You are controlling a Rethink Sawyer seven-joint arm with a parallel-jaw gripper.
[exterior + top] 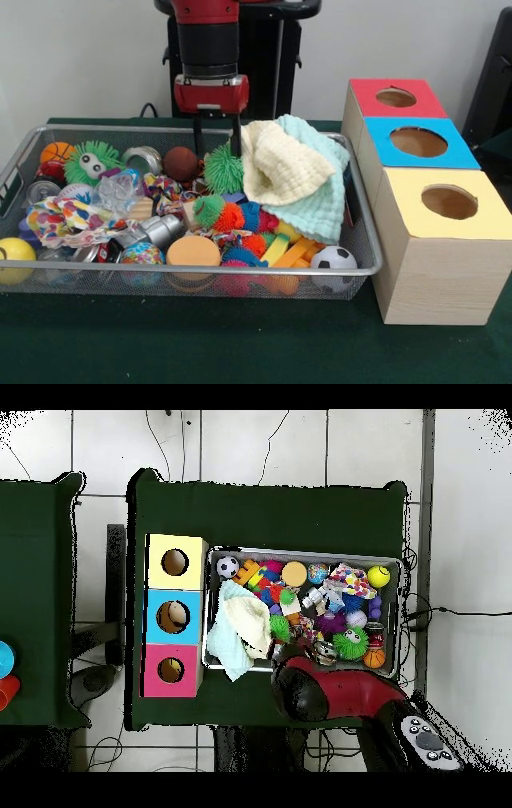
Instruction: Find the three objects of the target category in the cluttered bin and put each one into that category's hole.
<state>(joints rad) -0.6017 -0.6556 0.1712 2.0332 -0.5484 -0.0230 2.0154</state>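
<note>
My gripper (217, 146) hangs open at the back of the wire bin (364, 240). Its two dark fingers (197, 136) reach down on either side of a green spiky ball (222, 170); I cannot tell whether they touch it. Just right of that ball a cream cloth (280, 164) lies on a mint cloth (324, 196). More spiky balls, one orange (232, 216) and one blue (250, 214), sit mid-bin. A brown ball (181, 162) lies left of the gripper. In the overhead view the red arm (315, 689) hides the gripper.
Three wooden boxes with round holes stand beside the bin: red (368, 92), blue (384, 152), yellow (408, 196). The bin also holds a soccer ball (334, 258), a green fuzzy toy with eyes (92, 162), a yellow ball (14, 252) and patterned fabric (60, 220).
</note>
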